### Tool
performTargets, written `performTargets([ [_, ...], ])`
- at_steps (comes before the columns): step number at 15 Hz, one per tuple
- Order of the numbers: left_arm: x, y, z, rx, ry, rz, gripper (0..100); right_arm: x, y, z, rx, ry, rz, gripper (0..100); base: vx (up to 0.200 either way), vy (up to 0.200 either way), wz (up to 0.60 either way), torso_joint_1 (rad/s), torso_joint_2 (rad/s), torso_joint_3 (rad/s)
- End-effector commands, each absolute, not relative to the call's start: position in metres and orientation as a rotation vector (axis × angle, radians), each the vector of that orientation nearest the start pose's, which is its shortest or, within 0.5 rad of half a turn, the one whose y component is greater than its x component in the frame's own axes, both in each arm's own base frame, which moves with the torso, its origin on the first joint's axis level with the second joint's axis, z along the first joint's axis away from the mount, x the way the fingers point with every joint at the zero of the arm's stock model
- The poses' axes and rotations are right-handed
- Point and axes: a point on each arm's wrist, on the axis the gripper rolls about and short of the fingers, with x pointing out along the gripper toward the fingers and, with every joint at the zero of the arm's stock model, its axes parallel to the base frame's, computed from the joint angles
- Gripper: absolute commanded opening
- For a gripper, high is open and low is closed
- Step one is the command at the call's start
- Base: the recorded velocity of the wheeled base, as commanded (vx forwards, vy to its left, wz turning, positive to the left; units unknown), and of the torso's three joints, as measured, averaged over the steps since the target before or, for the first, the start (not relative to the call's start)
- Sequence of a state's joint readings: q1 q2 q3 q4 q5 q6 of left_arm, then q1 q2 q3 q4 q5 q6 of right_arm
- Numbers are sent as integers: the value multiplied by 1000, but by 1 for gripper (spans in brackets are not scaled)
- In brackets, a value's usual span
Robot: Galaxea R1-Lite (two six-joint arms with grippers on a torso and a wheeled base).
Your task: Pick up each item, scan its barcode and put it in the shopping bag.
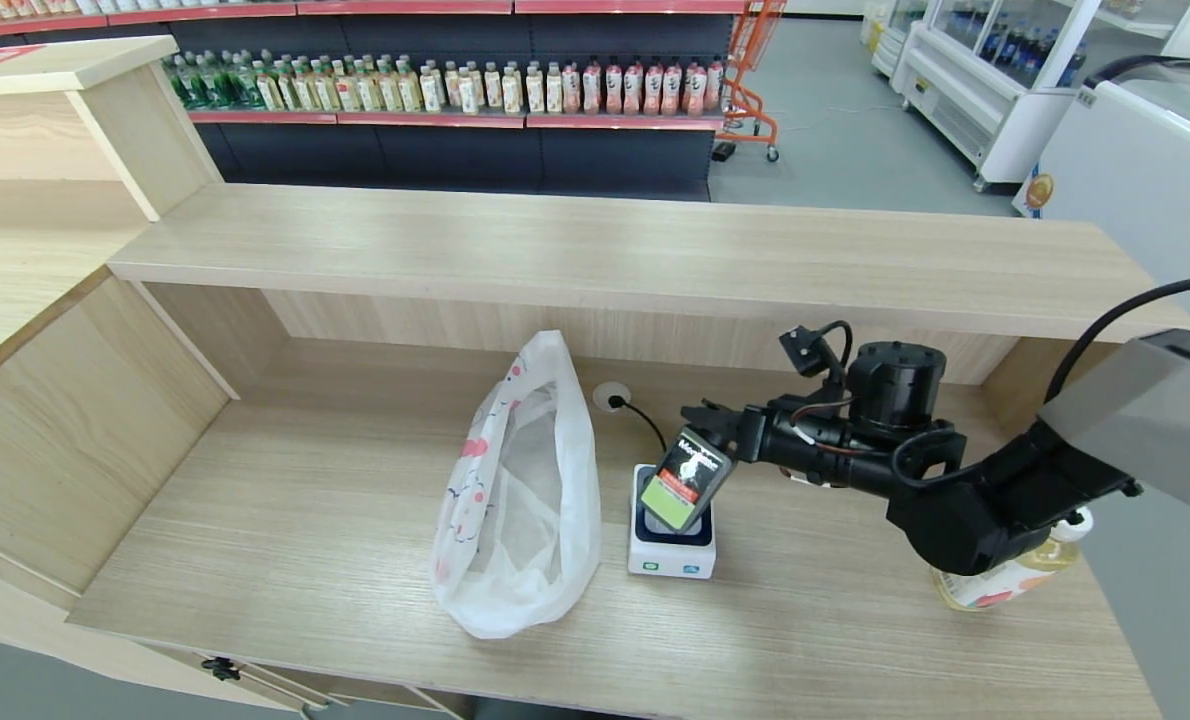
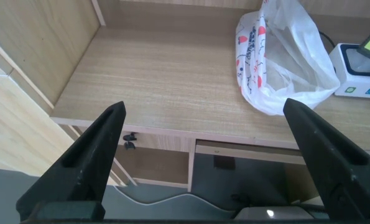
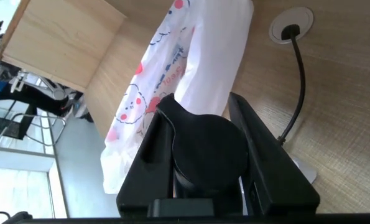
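Observation:
My right gripper (image 1: 707,447) is shut on a small dark can with a green and red label (image 1: 688,482), held tilted just above the white barcode scanner (image 1: 671,553). From the right wrist, the can's black top (image 3: 208,151) sits between the two fingers (image 3: 267,159). The white shopping bag with red prints (image 1: 520,490) stands open to the left of the scanner, also seen as bag (image 3: 191,62) and bag (image 2: 281,56). My left gripper (image 2: 209,155) is open, hanging in front of the counter's near edge with nothing between its fingers.
A clear bottle with a white cap and yellowish liquid (image 1: 1005,580) stands on the counter (image 1: 285,540) at the right, partly behind my right arm. The scanner's black cable (image 1: 645,420) runs to a round hole in the counter. A raised wooden shelf (image 1: 605,250) overhangs the back.

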State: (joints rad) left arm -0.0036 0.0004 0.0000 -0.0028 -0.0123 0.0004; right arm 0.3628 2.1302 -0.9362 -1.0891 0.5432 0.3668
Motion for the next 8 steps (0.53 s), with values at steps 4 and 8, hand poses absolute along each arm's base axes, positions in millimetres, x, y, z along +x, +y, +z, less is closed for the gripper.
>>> performTargets([
  [4,-23,0,76,0,-3,-15,100,333,141,156,315,165,902,0,0,50,0,-1,1,1],
  [8,-23,0,76,0,-3,-15,100,309,137,174,291,126,922,0,0,200,0,4,5,0],
])
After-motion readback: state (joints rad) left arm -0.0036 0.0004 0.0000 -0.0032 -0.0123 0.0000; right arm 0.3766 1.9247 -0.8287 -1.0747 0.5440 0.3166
